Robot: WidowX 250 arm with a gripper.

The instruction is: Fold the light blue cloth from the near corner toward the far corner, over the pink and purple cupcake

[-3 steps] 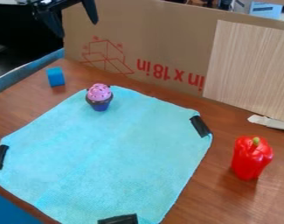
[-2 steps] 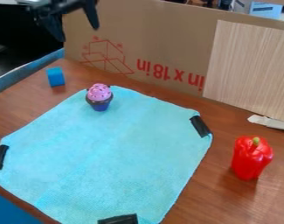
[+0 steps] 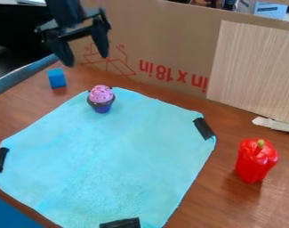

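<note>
Black two-finger pincer (image 3: 86, 60), wide and empty, hangs near a pink-frosted toy cupcake (image 3: 101, 99), height uncertain; any descent wants slow, centred lowering.

Black robot arm (image 3: 66, 12) at upper left, pincer (image 3: 87, 60) pointing down, fingers (image 3: 101, 41) apart

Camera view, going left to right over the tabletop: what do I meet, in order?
A black tape strip → the blue block → the pink-topped toy cupcake → another black tape strip → the red bell pepper.
</note>
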